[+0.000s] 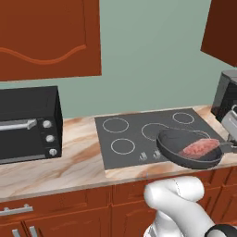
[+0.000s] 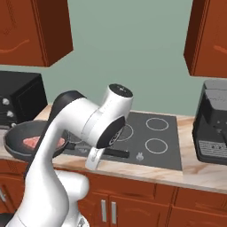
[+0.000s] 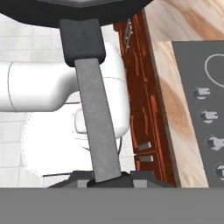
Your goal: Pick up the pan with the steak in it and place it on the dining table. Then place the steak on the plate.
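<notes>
The pan [image 1: 178, 144] is a dark round frying pan, held in the air over the floor in front of the counter. The steak [image 1: 201, 147], pinkish-red, lies flat inside it, toward the handle side. In the right base view the pan [image 2: 17, 141] with the steak [image 2: 32, 142] is at the left, partly behind my arm. My gripper [image 3: 105, 178] is shut on the pan's thin straight handle [image 3: 96, 122], which runs up to the pan's rim. The gripper [image 2: 95, 156] hangs under my wrist. The dining table and the plate are out of view.
A black toaster oven [image 1: 28, 122] stands on the marble counter left of the cooktop. A dark coffee machine [image 2: 213, 126] stands at the right. Red-brown cabinets hang above, and drawers [image 1: 55, 208] lie below. The cooktop knobs [image 3: 205, 116] line its front edge.
</notes>
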You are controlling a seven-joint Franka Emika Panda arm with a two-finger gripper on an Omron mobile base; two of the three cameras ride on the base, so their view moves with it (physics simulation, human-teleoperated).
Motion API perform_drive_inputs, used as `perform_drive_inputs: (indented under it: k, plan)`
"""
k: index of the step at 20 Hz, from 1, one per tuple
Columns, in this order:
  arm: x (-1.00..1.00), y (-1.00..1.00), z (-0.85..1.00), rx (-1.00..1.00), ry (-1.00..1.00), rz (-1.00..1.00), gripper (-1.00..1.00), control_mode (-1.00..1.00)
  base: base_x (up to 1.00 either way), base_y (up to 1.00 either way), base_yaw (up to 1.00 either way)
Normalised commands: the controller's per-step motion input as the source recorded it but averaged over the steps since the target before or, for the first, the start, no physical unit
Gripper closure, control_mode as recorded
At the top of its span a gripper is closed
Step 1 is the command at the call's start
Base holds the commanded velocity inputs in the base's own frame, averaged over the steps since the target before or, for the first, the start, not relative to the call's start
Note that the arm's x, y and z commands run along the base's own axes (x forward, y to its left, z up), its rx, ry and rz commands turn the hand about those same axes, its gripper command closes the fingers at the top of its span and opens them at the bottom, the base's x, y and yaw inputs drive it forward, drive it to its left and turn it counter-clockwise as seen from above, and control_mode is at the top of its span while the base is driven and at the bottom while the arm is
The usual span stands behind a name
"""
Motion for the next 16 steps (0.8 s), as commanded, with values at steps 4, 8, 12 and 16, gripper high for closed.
perform_drive_inputs:
  k: [4, 8, 12, 16]
  plan:
    - [0.0, 0.0, 0.0, 0.0, 0.0, 0.0, 1.0, 1.0, -0.99, 0.0, 0.03]
    - [0.0, 0.0, 0.0, 0.0, 0.0, 0.0, 1.0, 1.0, -0.65, 0.03, 0.24]
    - [0.0, 0.0, 0.0, 0.0, 0.0, 0.0, 1.0, 1.0, -0.27, 0.0, 0.44]
    - [0.0, 0.0, 0.0, 0.0, 0.0, 0.0, 1.0, 1.0, -0.11, 0.0, 0.5]
